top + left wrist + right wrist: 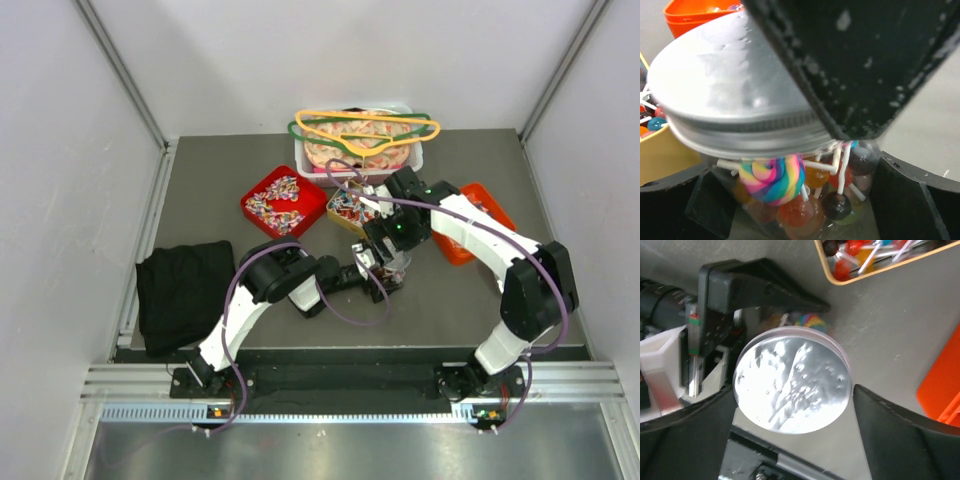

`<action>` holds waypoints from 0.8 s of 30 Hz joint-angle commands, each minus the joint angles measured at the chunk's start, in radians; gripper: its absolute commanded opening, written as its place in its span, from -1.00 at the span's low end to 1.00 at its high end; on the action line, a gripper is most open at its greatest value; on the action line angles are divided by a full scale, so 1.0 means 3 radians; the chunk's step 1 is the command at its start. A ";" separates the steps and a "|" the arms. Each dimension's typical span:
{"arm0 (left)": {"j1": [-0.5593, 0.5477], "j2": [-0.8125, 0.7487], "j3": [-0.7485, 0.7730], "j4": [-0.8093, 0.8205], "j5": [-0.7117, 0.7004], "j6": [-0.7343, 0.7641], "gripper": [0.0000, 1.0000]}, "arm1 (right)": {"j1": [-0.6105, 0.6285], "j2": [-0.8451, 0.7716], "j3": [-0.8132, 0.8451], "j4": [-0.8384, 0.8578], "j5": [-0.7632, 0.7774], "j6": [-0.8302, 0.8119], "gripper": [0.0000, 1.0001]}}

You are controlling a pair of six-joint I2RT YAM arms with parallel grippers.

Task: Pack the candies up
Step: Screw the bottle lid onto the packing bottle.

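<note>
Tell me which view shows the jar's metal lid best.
Right wrist: the lid shows whole, face-on from above. Left wrist gives its rim and part of its top, partly blocked; top external hardly shows it.

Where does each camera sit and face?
Top external: high behind the bases, looking down on the table; left arm and right arm show.
Left wrist: close beside the jar, side-on; its own fingers flank it.
Right wrist: above the lid, looking straight down; its own fingers flank it.
Both wrist views share the lid.
</note>
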 commanded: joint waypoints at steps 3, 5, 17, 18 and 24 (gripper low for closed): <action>-0.0105 0.0215 -0.0135 0.0470 0.0049 0.0407 0.96 | 0.0128 -0.0187 0.0049 0.0175 -0.0155 -0.0106 0.98; -0.0105 0.0210 -0.0135 0.0470 0.0039 0.0407 0.96 | 0.0118 -0.0259 0.0060 0.0140 -0.0124 -0.0147 0.98; -0.0105 0.0210 -0.0135 0.0470 0.0039 0.0412 0.98 | -0.0153 -0.0464 -0.0027 -0.0086 -0.0477 -0.0740 0.98; -0.0110 0.0210 -0.0140 0.0470 0.0034 0.0412 0.98 | -0.0169 -0.0489 -0.0063 -0.0035 -0.0355 -0.0730 0.98; -0.0110 0.0210 -0.0140 0.0470 0.0029 0.0412 0.98 | -0.0179 -0.0571 -0.0416 0.0435 0.0095 -0.0679 0.98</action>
